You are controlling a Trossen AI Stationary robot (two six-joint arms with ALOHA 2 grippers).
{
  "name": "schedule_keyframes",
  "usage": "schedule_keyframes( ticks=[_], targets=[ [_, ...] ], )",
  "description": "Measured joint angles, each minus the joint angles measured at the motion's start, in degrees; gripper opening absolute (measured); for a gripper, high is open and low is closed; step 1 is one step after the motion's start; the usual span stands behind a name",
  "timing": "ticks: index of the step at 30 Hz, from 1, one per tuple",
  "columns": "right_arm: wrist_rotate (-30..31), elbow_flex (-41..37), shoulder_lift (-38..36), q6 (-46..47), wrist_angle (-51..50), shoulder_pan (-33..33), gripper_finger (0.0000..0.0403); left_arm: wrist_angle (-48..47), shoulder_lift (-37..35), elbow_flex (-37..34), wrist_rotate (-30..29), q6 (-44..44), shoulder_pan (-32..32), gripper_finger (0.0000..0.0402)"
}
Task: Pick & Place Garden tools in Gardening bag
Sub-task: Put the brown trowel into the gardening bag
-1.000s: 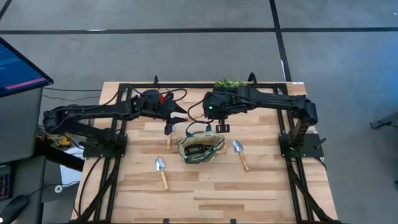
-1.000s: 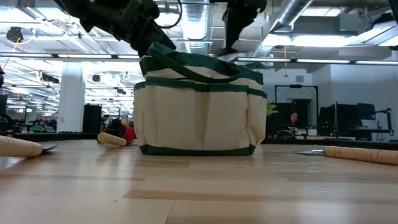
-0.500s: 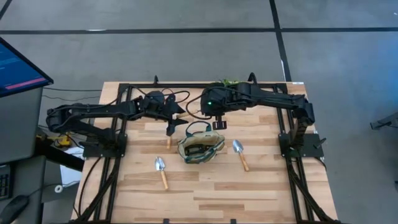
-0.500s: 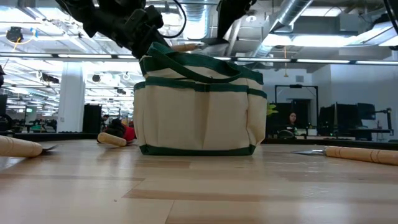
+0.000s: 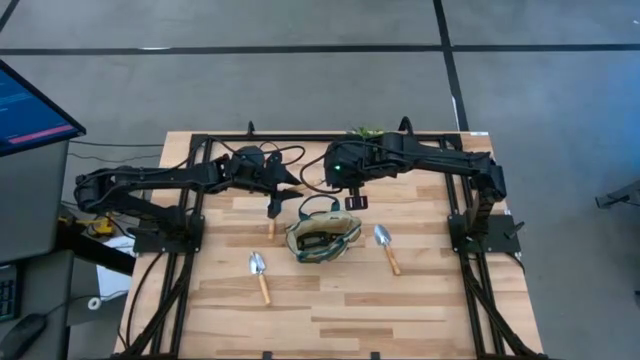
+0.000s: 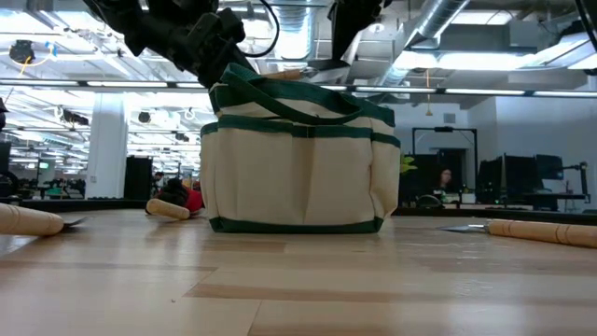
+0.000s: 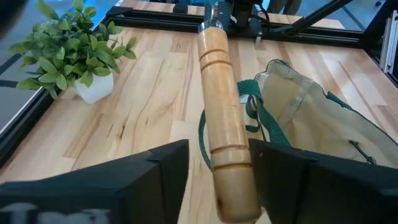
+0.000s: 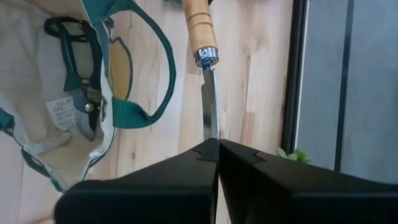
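Note:
A silver-bladed trowel with a light wooden handle [image 7: 222, 99] hangs level above the table, just beyond the rim of the olive-khaki gardening bag [image 5: 322, 238]. My right gripper [image 8: 217, 146] is shut on its metal blade. From the opposite side, my left gripper [image 7: 219, 149] stands open around the handle's free end. Two more trowels [image 5: 259, 276] [image 5: 386, 249] lie flat on the table on either side of the bag. Another handle [image 5: 270, 229] lies under my left gripper. A dark-handled tool [image 8: 84, 99] lies inside the bag. My right gripper pinches the trowel's narrow metal blade [image 8: 210, 115] between its two fingers, slanting down from above and lying along it. The trowel is lifted clear and about level. My left gripper has the handle's free end [image 7: 236, 186] between its fingers. One finger [image 7: 267, 168] meets the handle, and a gap shows at the other.
A small potted green plant [image 7: 68, 53] stands at the table's far edge. A red-and-black item [image 6: 193, 198] and a wooden handle [image 6: 168, 209] lie behind the bag's left side in the low view. The bag's green loop handles [image 8: 140, 93] stand up beside the held trowel.
In the low view the held trowel's handle has come into sight above the bag's rim, lying level between the two grippers, and has stayed there over the last half second.

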Motion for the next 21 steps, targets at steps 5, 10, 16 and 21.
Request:
schedule_keyframes(
  ticks=[5, 10, 16, 21],
  targets=[
    [-0.1, 0.0, 0.0, 0.2, 0.0, 0.0, 0.0, 0.3, 0.0, 0.0, 0.0, 0.0, 0.0, 0.0104],
    [-0.4, 0.0, 0.0, 0.2, 0.0, 0.0, 0.0, 0.8, 0.0, 0.0, 0.0, -0.1, 0.0, 0.0077],
    [-1.0, 0.0, 0.0, 0.2, -0.1, 0.0, 0.0, 1.3, 0.0, 0.0, -0.1, -0.2, 0.0, 0.0063],
    [-1.0, 0.0, 0.0, 0.6, 0.0, 0.0, 0.0, 1.4, 0.0, 0.0, 0.0, -1.0, 0.0, 0.0067]
  ],
)
